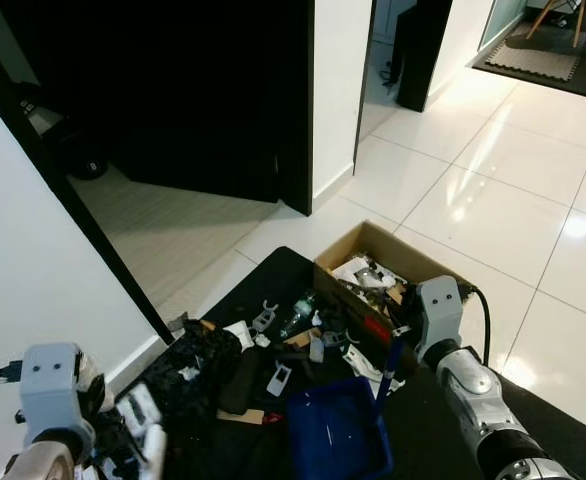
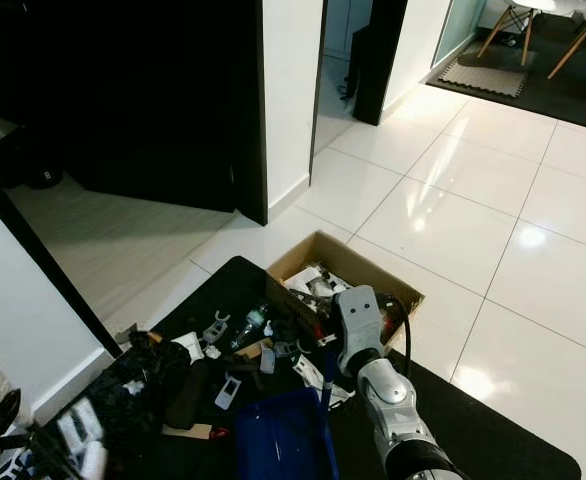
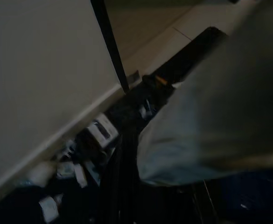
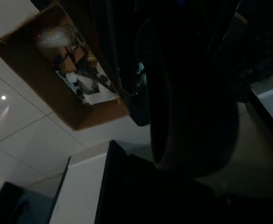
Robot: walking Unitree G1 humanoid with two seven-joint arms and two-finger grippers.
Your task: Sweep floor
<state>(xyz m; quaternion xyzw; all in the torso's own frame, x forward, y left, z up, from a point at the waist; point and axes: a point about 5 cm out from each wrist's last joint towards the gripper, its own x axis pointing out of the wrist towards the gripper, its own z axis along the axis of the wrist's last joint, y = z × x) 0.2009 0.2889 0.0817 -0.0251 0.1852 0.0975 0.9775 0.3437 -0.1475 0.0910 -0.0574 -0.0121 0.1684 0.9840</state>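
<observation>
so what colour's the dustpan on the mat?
Blue plastic dustpan, clearest in the left eye view.

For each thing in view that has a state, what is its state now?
Cardboard box: open, flaps up, cluttered inside.
Blue dustpan: lying on the black mat, handle slanting up beside the right arm.
Dark door: open onto a dark room.
Litter: scattered over the mat, not yet gathered.

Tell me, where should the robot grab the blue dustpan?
Probably by its handle. The dustpan lies flat on the black mat, its wide tray low in the head view and its thin blue handle sticking up and away toward the box. The handle is narrow enough for two fingers, so the right hand could come down from above it. The tray looks too wide to pinch.
</observation>
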